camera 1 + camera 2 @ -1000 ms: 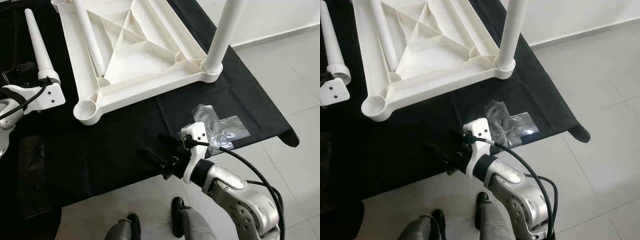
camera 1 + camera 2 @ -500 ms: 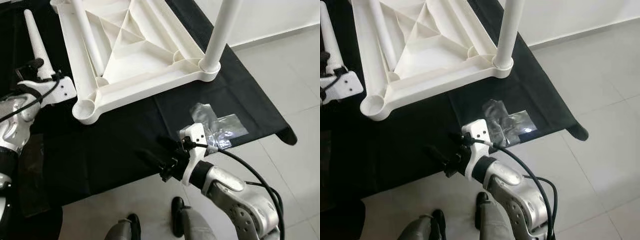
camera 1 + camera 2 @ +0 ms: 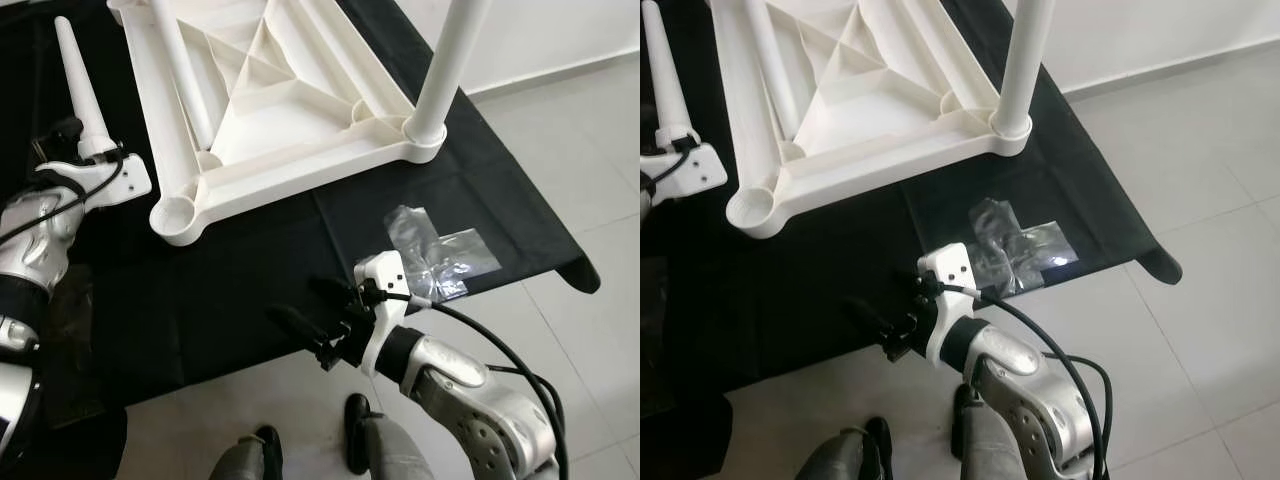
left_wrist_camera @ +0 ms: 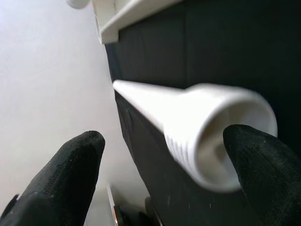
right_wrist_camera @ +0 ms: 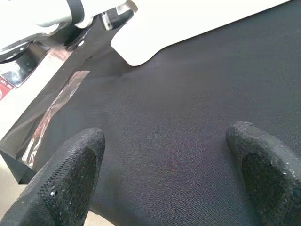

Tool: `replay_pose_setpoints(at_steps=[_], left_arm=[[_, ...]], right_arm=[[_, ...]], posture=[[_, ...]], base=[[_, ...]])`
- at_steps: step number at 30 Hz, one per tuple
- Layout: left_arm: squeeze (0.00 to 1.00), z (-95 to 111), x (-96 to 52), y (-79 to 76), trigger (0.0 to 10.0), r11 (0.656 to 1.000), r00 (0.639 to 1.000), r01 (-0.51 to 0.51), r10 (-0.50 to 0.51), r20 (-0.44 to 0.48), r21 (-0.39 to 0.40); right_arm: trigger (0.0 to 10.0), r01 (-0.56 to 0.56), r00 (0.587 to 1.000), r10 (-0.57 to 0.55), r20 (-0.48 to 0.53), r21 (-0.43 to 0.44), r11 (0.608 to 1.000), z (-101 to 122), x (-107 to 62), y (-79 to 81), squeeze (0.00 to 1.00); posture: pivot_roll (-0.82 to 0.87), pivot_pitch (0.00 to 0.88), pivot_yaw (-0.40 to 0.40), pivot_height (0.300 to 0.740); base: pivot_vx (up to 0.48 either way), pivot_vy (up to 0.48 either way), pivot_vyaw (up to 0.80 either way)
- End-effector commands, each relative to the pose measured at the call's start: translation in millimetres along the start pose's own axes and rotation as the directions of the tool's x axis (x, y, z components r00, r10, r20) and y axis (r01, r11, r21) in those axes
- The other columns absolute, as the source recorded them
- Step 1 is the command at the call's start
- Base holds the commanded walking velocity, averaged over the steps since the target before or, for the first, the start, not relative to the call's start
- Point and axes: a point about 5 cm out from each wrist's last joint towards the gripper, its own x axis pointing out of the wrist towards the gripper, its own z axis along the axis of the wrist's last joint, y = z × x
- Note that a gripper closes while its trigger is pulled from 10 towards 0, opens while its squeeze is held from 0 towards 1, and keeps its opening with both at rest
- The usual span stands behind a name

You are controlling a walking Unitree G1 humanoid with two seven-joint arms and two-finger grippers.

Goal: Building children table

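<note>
Two claws: both are yours to watch, and both stand with fingers apart.
Left claw (image 4: 162, 160): at your left, at the wide threaded end of the loose leg (image 3: 80, 95). One black fingertip (image 4: 256, 160) sits just in front of the leg's open mouth and the other fingertip (image 4: 70, 165) is off to the side; I cannot tell whether either one touches it.
Loose leg: white, tapered, lying on the black cloth (image 3: 240, 290) with its narrow tip pointing away from you, beside the left edge of the tabletop.
Tabletop (image 3: 270, 110): white plastic, upside down on the cloth, ribs facing up. Its near-left corner socket (image 3: 178, 212) is open.
Fitted leg (image 3: 440, 75): stands upright in the near-right corner.
Second leg (image 3: 180, 75): lies along the left inner rail of the underside.
Right claw (image 3: 305, 305): low in front of you, hovering over the cloth near its front edge, gripping nothing.
Plastic bag (image 3: 435, 260): clear, crumpled, on the cloth just beyond the right wrist.
Floor (image 3: 560, 140): pale tiles to the right, with the cloth's corner hanging over them.
</note>
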Motion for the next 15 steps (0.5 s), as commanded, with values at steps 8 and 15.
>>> replay_pose_setpoints(at_steps=[8, 15], left_arm=[[0.00, 13.8, 8.9, -13.1, 10.0, 1.000, 1.000, 0.011, -0.011, 0.000, 0.028], [0.00, 10.4, 11.4, -15.1, 0.0, 0.996, 0.999, -0.027, 0.030, -0.045, 0.079]], right_arm=[[10.0, -0.018, 1.000, 0.018, -0.010, 0.008, 1.000, -2.2, -1.1, 6.3, 0.00], [10.0, -0.013, 1.000, 0.013, -0.009, 0.003, 1.000, -1.6, -1.2, 5.8, 0.00]], posture=[[-0.15, 0.390, 0.034, 0.740], [-0.17, 0.390, 0.033, 0.740]], base=[[0.000, 0.000, 0.00], [0.000, 0.000, 0.00]])
